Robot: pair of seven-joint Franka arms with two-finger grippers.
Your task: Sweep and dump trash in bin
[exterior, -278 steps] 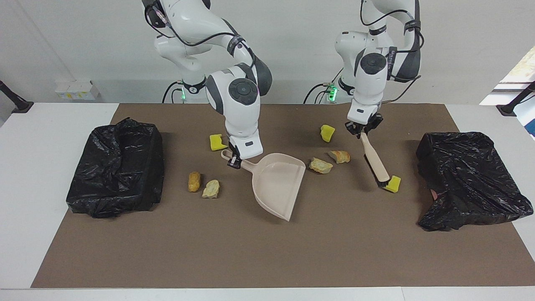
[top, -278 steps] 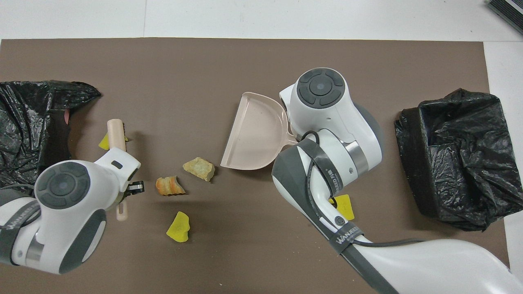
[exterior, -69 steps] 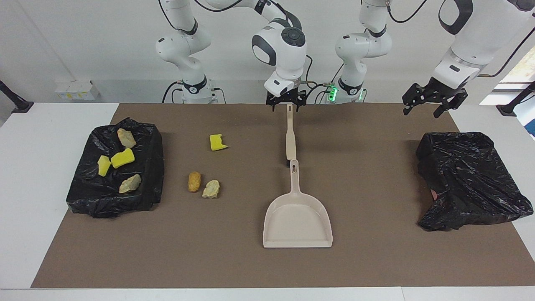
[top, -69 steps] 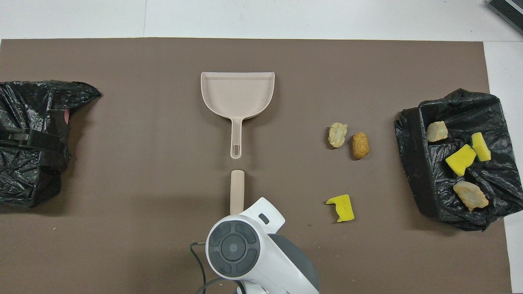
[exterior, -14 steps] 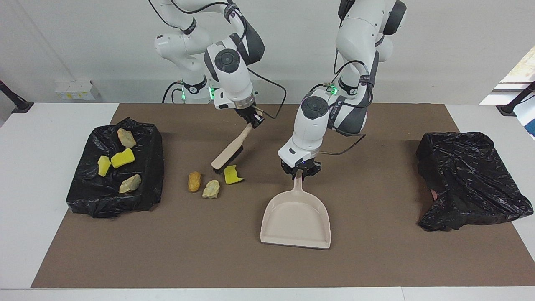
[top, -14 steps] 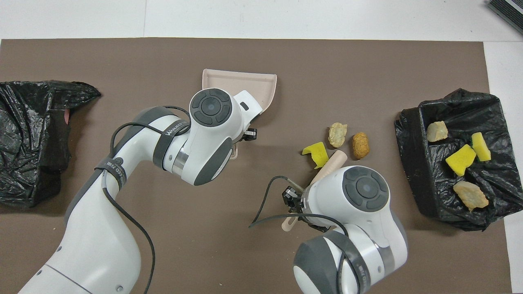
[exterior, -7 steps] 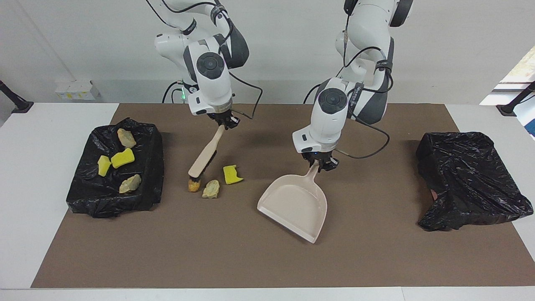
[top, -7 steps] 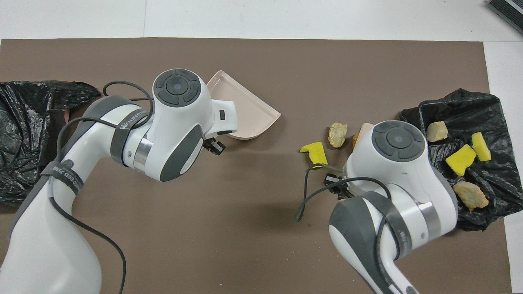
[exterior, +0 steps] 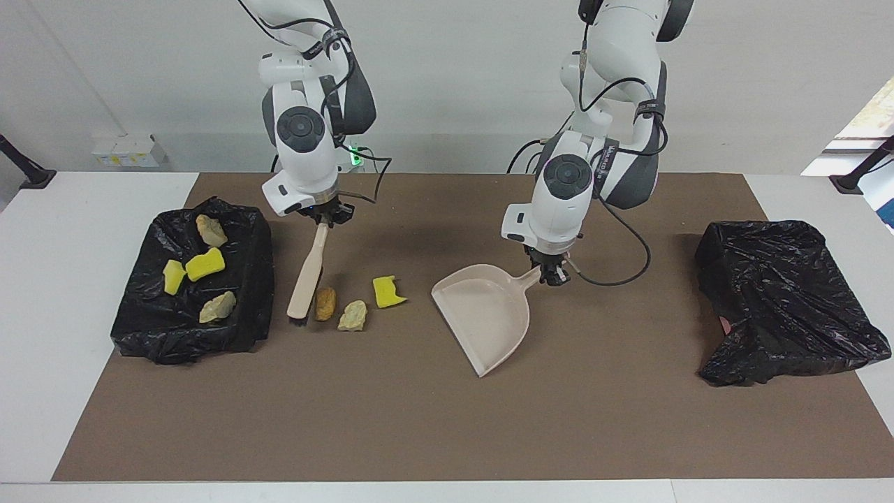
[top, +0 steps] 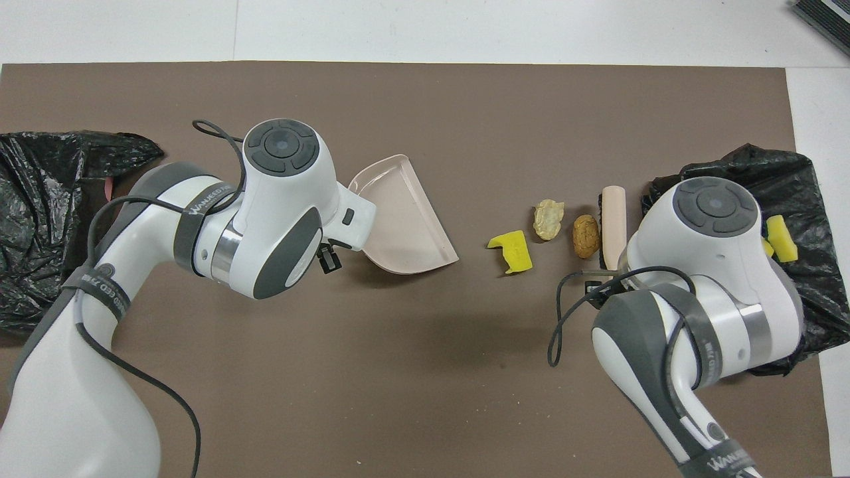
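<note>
Three scraps of trash lie in a row on the brown mat: a brown lump (exterior: 324, 303), a tan lump (exterior: 353, 316) and a yellow sponge chunk (exterior: 387, 291). My right gripper (exterior: 323, 215) is shut on the handle of the beige brush (exterior: 307, 274). The brush's bristle end is down by the brown lump, between it and the bin (exterior: 244, 328). My left gripper (exterior: 552, 274) is shut on the handle of the beige dustpan (exterior: 485, 314), whose mouth faces the sponge chunk. The bin holds two yellow chunks (exterior: 204, 264) and two tan lumps (exterior: 217, 307).
A second black-bagged bin (exterior: 782, 300) sits at the left arm's end of the mat. In the overhead view the right arm covers part of the filled bin (top: 797, 172). Bare mat (exterior: 419, 433) stretches from the dustpan away from the robots.
The right gripper swung the brush toward the bin, past the brown lump. The left gripper turned the dustpan so its mouth faces the trash and drew it closer to the robots.
</note>
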